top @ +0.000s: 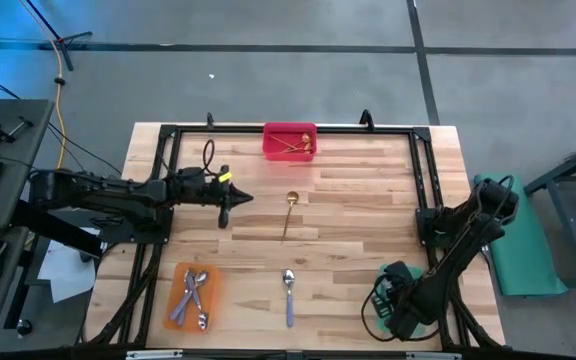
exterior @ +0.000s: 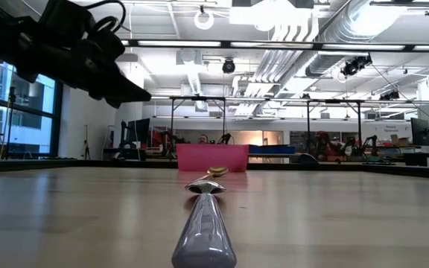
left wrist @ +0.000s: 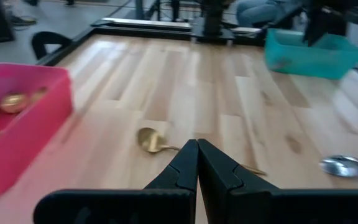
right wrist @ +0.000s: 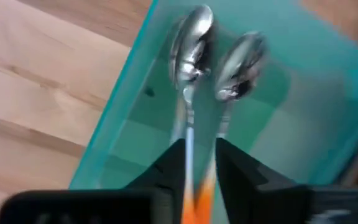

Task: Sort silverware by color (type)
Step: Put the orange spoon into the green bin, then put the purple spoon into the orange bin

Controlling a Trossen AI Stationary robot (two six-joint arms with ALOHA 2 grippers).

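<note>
A gold spoon point(top: 289, 214) point(left wrist: 149, 140) lies flat at the table's middle. A purple-blue-handled spoon point(top: 288, 295) point(exterior: 203, 223) lies near the near edge. My left gripper point(top: 246, 198) point(left wrist: 197, 144) is shut and empty, hovering left of the gold spoon. My right gripper point(top: 400, 300) point(right wrist: 197, 144) is low over the teal tray point(right wrist: 272, 124) at the near right. It is opening above an orange-handled spoon point(right wrist: 192, 37). A second orange-handled spoon point(right wrist: 240, 59) lies beside it in the tray. My right gripper has let go of the orange handle point(right wrist: 197, 202) of one spoon. The silver bowl points away from the fingers over the teal tray's floor, next to the second spoon. Whether the bowl rests on the tray I cannot tell.
A pink tray point(top: 274, 143) with gold spoons sits at the far edge's middle. An orange tray point(top: 180, 300) with purple-blue-handled spoons point(top: 196, 295) is at the near left. A black frame point(top: 423, 170) borders the table. A teal mat point(top: 520, 245) lies off the right edge.
</note>
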